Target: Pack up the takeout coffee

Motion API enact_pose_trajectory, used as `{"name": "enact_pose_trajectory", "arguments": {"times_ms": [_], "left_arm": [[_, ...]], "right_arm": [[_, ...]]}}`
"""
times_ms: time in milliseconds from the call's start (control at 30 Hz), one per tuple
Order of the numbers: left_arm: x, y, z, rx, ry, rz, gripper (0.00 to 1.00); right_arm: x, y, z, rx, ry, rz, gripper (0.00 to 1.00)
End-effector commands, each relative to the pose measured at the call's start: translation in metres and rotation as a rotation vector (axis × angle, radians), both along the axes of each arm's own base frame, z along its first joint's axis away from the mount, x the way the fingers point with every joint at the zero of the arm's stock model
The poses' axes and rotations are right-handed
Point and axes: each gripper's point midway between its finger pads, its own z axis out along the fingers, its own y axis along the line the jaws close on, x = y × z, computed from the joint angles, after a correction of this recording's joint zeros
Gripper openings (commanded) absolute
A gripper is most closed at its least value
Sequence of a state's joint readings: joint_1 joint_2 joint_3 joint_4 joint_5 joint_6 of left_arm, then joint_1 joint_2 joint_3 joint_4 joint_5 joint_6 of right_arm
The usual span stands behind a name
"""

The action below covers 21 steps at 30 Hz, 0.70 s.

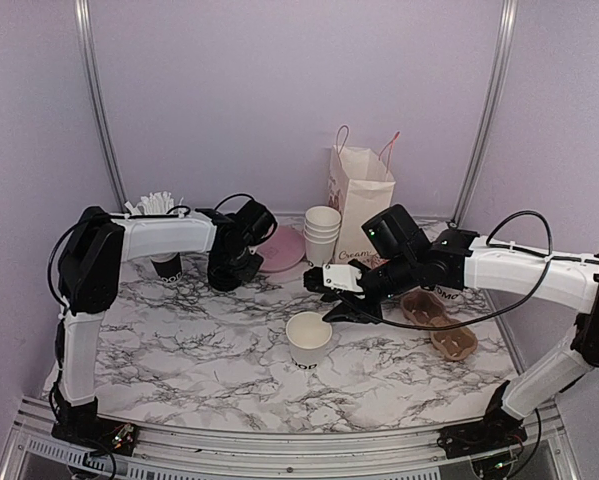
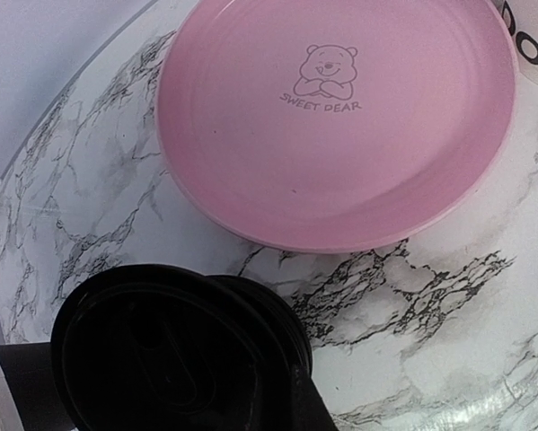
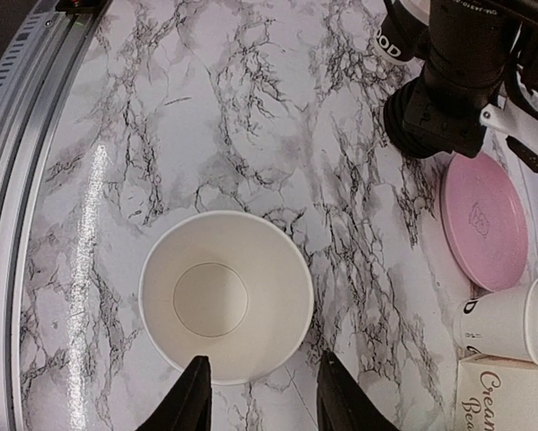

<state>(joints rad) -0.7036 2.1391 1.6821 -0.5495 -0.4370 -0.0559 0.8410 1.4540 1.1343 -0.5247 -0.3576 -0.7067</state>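
At table centre: a white paper cup (image 1: 309, 338) stands upright with no lid, empty inside, dark letters near its base.
Right gripper (image 3: 267, 382): it hangs just above the cup, coming from the cup's 2 o'clock in the top view. The jaws are parted, narrower than the cup mouth, and nothing is between them.
Right fingers (image 3: 195, 400): in the wrist view one tip overlaps the cup rim and the other lies just outside it. Whether they touch the rim, I cannot tell.
Left gripper (image 1: 231, 275): at 10 o'clock from the cup, low over the table.
Left grip: a stack of black dome lids (image 2: 174, 359) sits close under the wrist camera, but the fingers are not clear there. Clenched or released, I cannot tell.
Pink plate (image 2: 336, 126): flat at 11 o'clock from the cup, bear drawing on it, lids just beside its edge.
Cup carrier (image 1: 439, 322): brown, at 3 o'clock from the cup.
Back, 12 to 1 o'clock: stacked cups (image 1: 322, 232) just beside a paper bag (image 1: 359, 195).
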Motion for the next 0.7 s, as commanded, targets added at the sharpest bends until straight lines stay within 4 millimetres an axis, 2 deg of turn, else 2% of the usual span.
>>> {"name": "enact_pose_trajectory", "arguments": {"times_ms": [0, 100, 167, 300, 400, 433, 500, 533, 600, 667], "left_arm": [[-0.009, -0.004, 0.055, -0.079, -0.044, -0.013, 0.12], [-0.020, -0.013, 0.093, -0.201, -0.063, -0.038, 0.12], [-0.032, -0.024, 0.126, -0.314, -0.070, -0.077, 0.12], [-0.061, -0.047, 0.181, -0.527, -0.054, -0.190, 0.12], [-0.089, -0.066, 0.221, -0.699, -0.027, -0.314, 0.12], [-0.099, -0.071, 0.234, -0.757, -0.022, -0.354, 0.12], [-0.122, -0.082, 0.262, -0.893, -0.003, -0.451, 0.13], [-0.132, -0.085, 0.275, -0.957, -0.007, -0.492, 0.13], [-0.149, -0.089, 0.296, -1.070, -0.011, -0.563, 0.13], [-0.161, -0.092, 0.317, -1.172, -0.041, -0.633, 0.14]], "right_arm": [[0.004, 0.000, 0.023, 0.043, -0.023, -0.016, 0.38], [0.007, -0.003, 0.028, 0.041, -0.041, -0.029, 0.38], [0.013, -0.007, 0.033, 0.034, -0.074, -0.048, 0.38], [0.036, -0.019, 0.050, 0.013, -0.224, -0.111, 0.41], [0.065, -0.029, 0.074, 0.051, -0.269, -0.230, 0.56], [0.074, -0.032, 0.083, 0.077, -0.261, -0.267, 0.65], [0.088, -0.037, 0.102, 0.156, -0.219, -0.321, 0.90], [0.091, -0.039, 0.111, 0.205, -0.177, -0.330, 0.98], [0.098, -0.041, 0.127, 0.299, -0.074, -0.335, 0.99], [0.094, -0.032, 0.142, 0.388, 0.024, -0.281, 0.99]]}}
